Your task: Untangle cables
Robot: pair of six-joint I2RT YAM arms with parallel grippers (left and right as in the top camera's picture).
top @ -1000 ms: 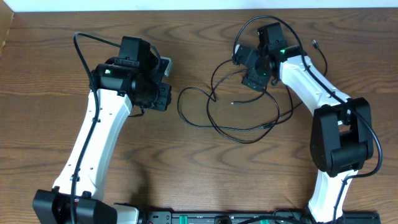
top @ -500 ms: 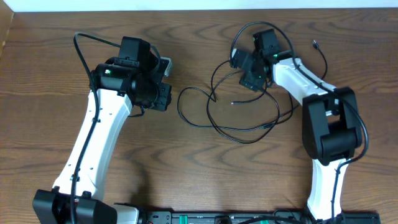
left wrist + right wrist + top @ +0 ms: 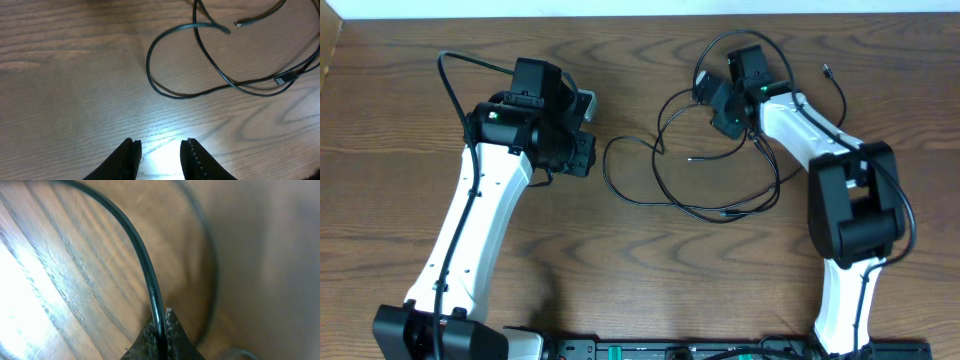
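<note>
Presently one cable [image 3: 145, 265] is being pinched by the right gripper [image 3: 161, 326]; left gripper [image 3: 160, 155] is being held part-open, empty; untangling judged barely begun.

Table [image 3: 640, 290]: dark brown wood, grain running side to side, filling nearly all of the overhead view.
Top edge: narrow white strip [image 3: 620, 8] beyond the table; cannot tell what it is.
Light: bright glare [image 3: 160, 159] on the wood in both wrist views.

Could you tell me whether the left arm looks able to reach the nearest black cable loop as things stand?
Probably yes: the left gripper is open and empty, and only bare table lies between it and the black cable loop.
</note>
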